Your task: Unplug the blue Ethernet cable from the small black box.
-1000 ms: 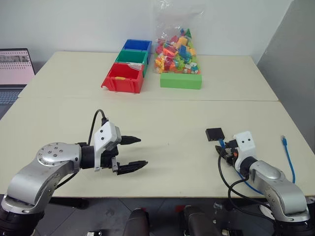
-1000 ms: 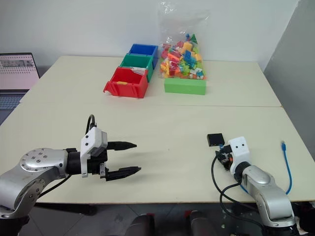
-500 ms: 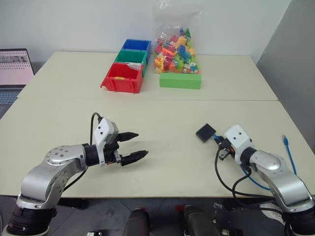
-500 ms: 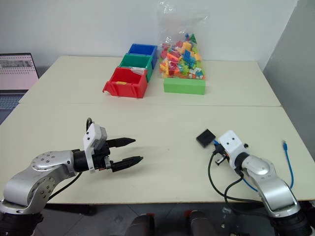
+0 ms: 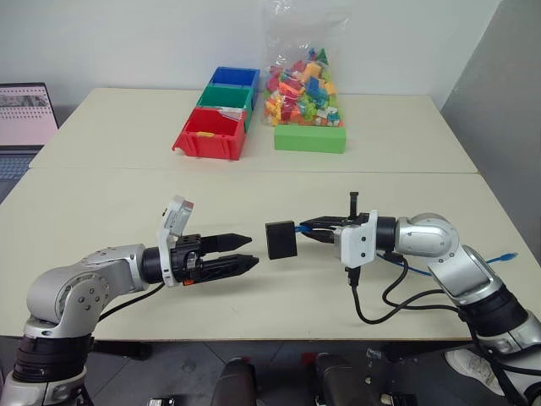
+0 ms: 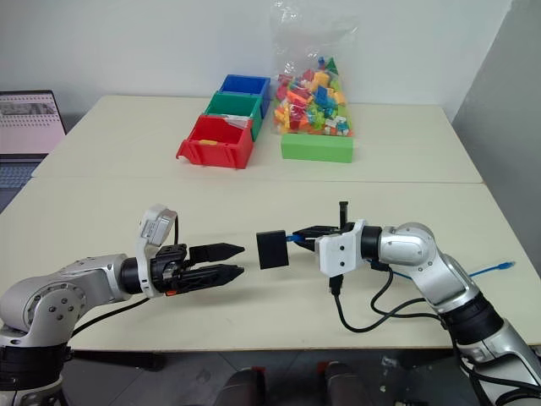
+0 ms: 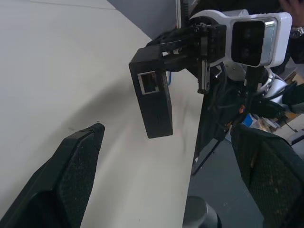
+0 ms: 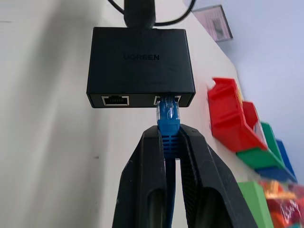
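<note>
- The box (image 5: 281, 240) hangs above the bench (image 5: 110, 182), between the two pincers, at 9 o'clock from the right pincer (image 5: 309, 228) and at 3 o'clock from the left pincer (image 5: 245, 251).
- The right pincer is pressed together on the blue boot of the cable (image 8: 168, 124), just behind the plug seated in the box's port.
- The left pincer stands spread, its tips near the box but apart from it.
- The box is flat, squarish, matte black plastic with two ports on one edge; one port is free.
- The cable is thin, smooth, bright blue; it trails back along the right arm, and its far end lies on the bench at 3 o'clock.
- The bench is pale, plain and smooth.
</note>
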`<state>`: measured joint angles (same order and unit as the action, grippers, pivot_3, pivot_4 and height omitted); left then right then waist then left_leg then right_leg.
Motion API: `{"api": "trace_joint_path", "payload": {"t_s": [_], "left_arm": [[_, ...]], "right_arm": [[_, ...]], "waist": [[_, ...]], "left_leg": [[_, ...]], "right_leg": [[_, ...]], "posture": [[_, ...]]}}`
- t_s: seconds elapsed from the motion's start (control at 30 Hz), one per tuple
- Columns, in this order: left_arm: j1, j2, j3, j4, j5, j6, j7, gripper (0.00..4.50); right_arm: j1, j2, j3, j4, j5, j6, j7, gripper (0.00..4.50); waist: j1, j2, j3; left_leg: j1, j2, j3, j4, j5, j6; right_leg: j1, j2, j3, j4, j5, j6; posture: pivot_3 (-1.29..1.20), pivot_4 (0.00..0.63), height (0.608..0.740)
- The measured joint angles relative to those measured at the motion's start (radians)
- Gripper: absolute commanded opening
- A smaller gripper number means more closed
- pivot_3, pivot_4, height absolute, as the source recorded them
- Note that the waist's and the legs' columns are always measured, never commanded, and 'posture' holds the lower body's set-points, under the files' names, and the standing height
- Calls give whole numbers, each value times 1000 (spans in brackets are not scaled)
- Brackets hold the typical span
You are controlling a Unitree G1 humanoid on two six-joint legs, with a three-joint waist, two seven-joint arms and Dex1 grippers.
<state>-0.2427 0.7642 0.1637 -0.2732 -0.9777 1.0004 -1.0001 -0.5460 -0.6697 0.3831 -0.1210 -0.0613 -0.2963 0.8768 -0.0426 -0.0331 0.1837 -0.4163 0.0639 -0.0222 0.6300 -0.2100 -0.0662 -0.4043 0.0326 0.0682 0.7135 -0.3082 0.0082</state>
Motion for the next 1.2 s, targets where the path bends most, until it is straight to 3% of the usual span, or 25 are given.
{"api": "trace_joint_path", "payload": {"t_s": [0.47,0.57,0.87,1.03,1.2], "left_arm": [[-37,-77,-22,9,-6,35,74,4500],[-39,-83,-22,9,-7,39,74,4121],[-45,-100,-22,10,-26,46,75,1914],[-45,-102,-22,10,-27,47,83,963],[-44,-102,-23,13,-24,44,94,794]], "right_arm": [[-63,79,33,19,-44,-48,60,129],[-63,85,33,19,-44,-47,62,128],[-75,99,33,19,-57,-45,62,128],[-76,102,33,19,-66,-49,62,128],[-81,106,33,27,-80,-59,61,128]], "waist": [[9,0,0],[9,0,0],[9,0,0],[9,0,0],[9,0,0]], "left_leg": [[0,0,0,0,0,0],[0,0,0,0,0,0],[0,0,0,0,0,0],[0,0,0,0,0,0],[0,0,0,0,0,0]], "right_leg": [[0,0,1,1,1,-1],[0,0,0,1,1,-1],[0,0,0,1,1,-1],[0,0,1,1,1,-1],[0,0,1,1,1,-1]], "posture": [[0,150,740],[0,150,740],[0,150,740],[0,150,740],[0,150,740]]}}
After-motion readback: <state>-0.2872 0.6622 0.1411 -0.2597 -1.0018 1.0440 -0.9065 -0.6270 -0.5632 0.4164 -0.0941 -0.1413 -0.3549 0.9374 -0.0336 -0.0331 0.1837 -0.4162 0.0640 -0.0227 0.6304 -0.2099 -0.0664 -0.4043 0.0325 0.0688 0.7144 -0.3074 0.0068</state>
